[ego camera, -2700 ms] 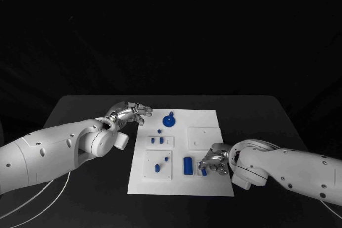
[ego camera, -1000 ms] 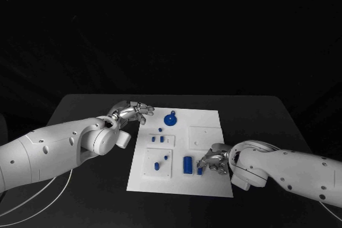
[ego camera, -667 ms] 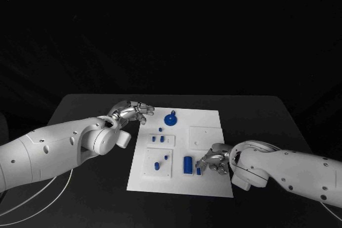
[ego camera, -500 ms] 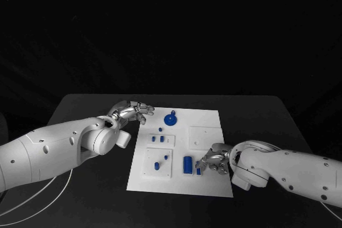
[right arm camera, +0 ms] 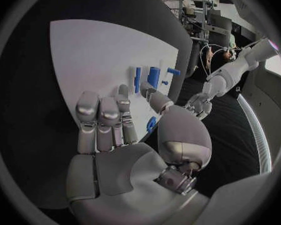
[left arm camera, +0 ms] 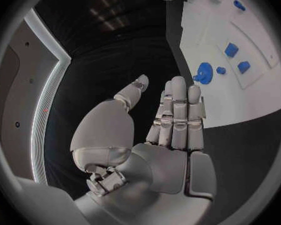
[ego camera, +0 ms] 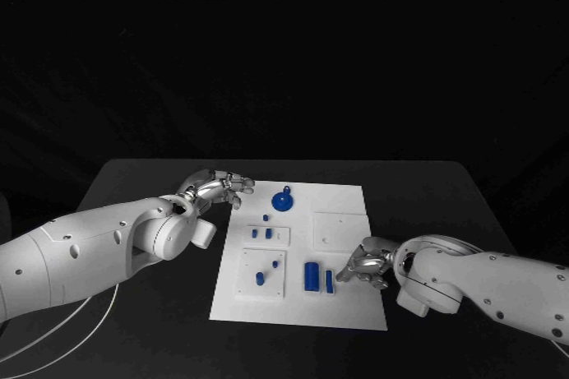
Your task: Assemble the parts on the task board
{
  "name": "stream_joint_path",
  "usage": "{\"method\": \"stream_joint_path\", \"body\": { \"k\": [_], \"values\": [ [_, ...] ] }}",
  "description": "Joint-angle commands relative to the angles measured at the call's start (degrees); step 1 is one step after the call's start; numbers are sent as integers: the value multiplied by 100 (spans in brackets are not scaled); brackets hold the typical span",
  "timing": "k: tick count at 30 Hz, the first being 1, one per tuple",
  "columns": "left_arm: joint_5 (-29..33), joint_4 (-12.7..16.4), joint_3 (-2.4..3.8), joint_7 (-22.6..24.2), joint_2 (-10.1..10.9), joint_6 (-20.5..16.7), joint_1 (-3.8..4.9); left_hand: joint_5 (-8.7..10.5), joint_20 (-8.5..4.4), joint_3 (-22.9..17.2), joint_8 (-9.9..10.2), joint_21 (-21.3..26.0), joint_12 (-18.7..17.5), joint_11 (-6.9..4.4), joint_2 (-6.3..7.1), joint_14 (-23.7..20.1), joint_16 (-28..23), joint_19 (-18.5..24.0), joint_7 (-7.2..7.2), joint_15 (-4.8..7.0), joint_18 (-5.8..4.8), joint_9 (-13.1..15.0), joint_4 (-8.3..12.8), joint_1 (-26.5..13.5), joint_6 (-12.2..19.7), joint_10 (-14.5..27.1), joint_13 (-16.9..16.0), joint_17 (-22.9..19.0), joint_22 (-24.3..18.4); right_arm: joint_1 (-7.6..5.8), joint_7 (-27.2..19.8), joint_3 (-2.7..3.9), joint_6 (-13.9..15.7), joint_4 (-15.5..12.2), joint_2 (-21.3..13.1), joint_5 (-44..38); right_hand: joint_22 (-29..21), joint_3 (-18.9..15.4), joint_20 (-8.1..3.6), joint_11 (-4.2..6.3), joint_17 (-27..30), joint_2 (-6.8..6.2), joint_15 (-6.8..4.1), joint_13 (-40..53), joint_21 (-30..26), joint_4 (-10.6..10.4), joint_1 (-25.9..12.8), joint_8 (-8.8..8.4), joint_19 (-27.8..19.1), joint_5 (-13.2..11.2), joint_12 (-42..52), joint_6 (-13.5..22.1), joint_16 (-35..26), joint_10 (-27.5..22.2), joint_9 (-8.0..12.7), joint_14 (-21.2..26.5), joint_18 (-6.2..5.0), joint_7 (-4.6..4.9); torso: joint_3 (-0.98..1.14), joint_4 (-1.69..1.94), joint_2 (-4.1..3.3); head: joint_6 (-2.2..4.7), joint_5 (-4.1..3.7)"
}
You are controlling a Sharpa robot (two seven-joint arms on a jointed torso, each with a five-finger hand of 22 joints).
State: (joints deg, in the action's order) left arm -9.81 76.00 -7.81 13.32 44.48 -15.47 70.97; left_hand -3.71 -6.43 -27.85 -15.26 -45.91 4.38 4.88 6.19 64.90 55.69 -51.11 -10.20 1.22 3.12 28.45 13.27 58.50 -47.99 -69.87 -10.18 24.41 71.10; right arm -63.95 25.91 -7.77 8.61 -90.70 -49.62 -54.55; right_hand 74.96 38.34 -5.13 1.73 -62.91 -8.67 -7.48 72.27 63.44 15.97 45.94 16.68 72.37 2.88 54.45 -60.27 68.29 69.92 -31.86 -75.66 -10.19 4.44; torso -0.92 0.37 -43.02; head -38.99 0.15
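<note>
Blue parts (ego camera: 312, 276) lie on the task board (ego camera: 344, 309) just beside the right robot hand (ego camera: 365, 268), its fingers apart, empty; left robot hand (ego camera: 220, 187) hovers open near the round part (ego camera: 282, 201).

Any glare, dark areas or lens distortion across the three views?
Head view: the board is bright against the black table and dark backdrop. Left wrist view: fisheye bends the board's edges; the left hand is evenly lit. Right wrist view: same bending, with sheen on the right hand.
</note>
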Motion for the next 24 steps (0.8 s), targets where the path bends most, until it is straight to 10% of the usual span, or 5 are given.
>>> {"method": "stream_joint_path", "body": {
  "k": [1,9,17,21,24],
  "values": [
    [82,-48,4,134,-28,-6,5,29,-26,5,-23,19,-5,39,9,34,-22,0,-7,-12,157,-9,-38,-37,41,2,-6,9,10,-59,-870,25,173,36,-104,196,-20,14,-7,-42,18,-123,8,7,-55,-80,29,-99,-19,34,-23,173,-36,-15,38,28,-481,69,-2,-7,13,54,-14],
    [218,-241,7,294,-76,-65,7,25,-28,-1,-47,23,7,33,2,36,-28,-1,3,-7,158,-7,-33,-17,16,-18,-11,20,16,-472,-2161,151,321,598,-88,1002,-54,61,-30,-100,45,-138,55,23,-134,-136,178,-185,-76,51,-32,347,-111,-100,60,75,-481,132,-7,-32,145,229,-64],
    [221,-631,19,446,-201,-43,68,20,52,-53,-139,315,26,78,-13,-294,-498,278,43,-73,67,-13,-7,2,-58,-75,-28,-129,-82,-674,-3125,312,545,2097,567,2256,-192,-74,129,-204,279,25,167,-180,-549,-13,280,-252,-546,341,-382,545,-566,-505,47,480,-461,229,-37,-42,347,463,-110],
    [333,-957,24,587,-340,53,103,19,350,-137,-186,846,13,124,-13,-960,-1328,886,56,-423,-85,-9,33,-19,-61,-63,-26,-416,-294,-671,-3450,366,451,2959,1028,2843,-526,-120,394,-340,705,131,328,-755,-1280,29,328,-298,-1172,475,-1055,730,-1316,-949,24,994,-391,347,-54,-30,446,583,-102],
    [490,-1266,32,720,-473,126,146,19,679,-142,-180,1193,-57,156,-29,-1667,-2010,1303,94,-772,-74,-29,74,-28,11,105,21,-634,-417,-565,-3758,541,281,3570,1396,3195,-1015,-171,748,-571,1258,229,693,-1623,-2229,46,340,-355,-2001,661,-1950,963,-2305,-1518,8,1666,-208,536,-63,-16,529,745,-109]
  ]
}}
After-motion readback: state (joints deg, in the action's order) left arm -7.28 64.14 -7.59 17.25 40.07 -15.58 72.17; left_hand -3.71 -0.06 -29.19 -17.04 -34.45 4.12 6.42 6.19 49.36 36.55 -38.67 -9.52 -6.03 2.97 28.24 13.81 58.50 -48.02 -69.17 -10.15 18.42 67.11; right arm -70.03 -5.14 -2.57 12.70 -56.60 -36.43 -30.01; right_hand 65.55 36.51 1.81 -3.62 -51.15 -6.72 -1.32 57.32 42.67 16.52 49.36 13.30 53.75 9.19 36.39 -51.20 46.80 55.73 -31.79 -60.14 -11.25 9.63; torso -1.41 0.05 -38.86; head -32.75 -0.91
